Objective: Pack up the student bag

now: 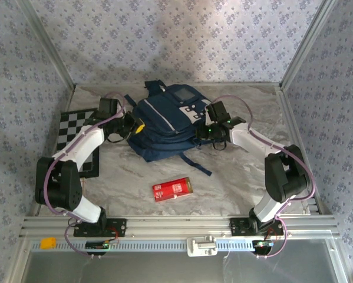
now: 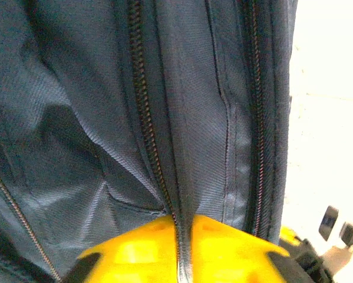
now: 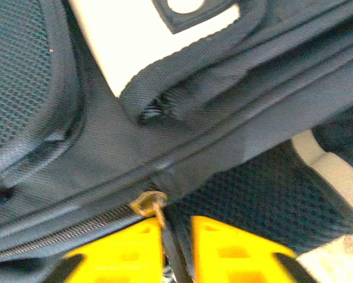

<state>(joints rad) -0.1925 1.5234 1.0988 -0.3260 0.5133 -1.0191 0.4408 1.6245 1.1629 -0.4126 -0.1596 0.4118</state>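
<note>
Yellow left fingers (image 2: 135, 247) pinch one ridge of fabric beside a zip on the single student bag (image 1: 164, 121), which lies in the middle of the surface (image 1: 235, 177). At its other side the right fingers (image 3: 235, 247) stand slightly apart with one zip pull (image 3: 158, 213) in the gap; whether they press it I cannot tell. One red box (image 1: 172, 189) lies in front of the bag, and one chessboard (image 1: 70, 127) lies to its left.

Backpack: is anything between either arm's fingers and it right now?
Nothing visible. The left fingers sit on the backpack with a zip seam between them; the right fingers have its zip pull between them. The red box lies apart, nearer the arm bases.
</note>
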